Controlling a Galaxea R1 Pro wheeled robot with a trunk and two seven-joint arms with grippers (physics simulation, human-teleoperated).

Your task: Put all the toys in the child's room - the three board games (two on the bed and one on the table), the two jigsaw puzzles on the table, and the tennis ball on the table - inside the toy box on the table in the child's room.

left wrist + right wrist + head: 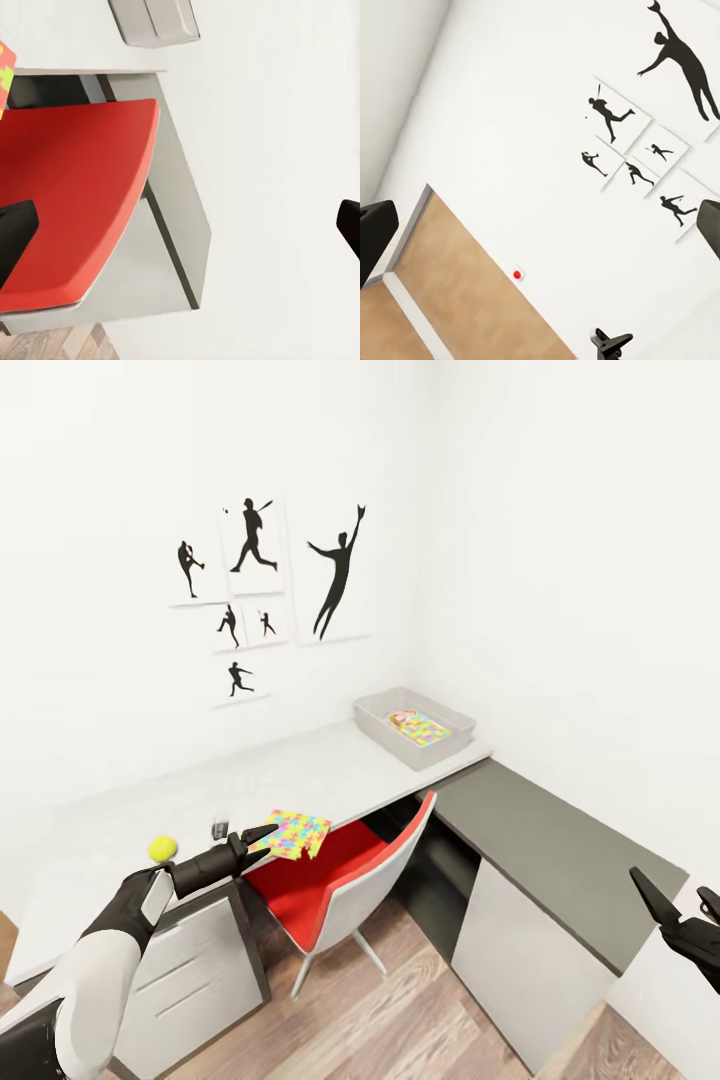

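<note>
One jigsaw puzzle (295, 834) lies at the table's (130, 820) front edge, partly overhanging it above the chair; its corner shows in the left wrist view (5, 69). My left gripper (265, 837) (180, 229) is open, its fingertips right at that puzzle's near edge. The tennis ball (162, 848) rests on the table just behind my left wrist. At the far end stands the toy box (382, 722), holding a second jigsaw puzzle (424, 731) and a small pink-red item I cannot identify. My right gripper (675, 893) (540, 236) hangs open and empty at the lower right. The board games and bed are out of view.
A red chair (318, 880) is tucked under the table below the puzzle. White drawers (190, 960) sit under my left arm. The lower dark grey side section (550, 830) runs along the right wall. A small grey cup-like object (220, 825) stands near the gripper.
</note>
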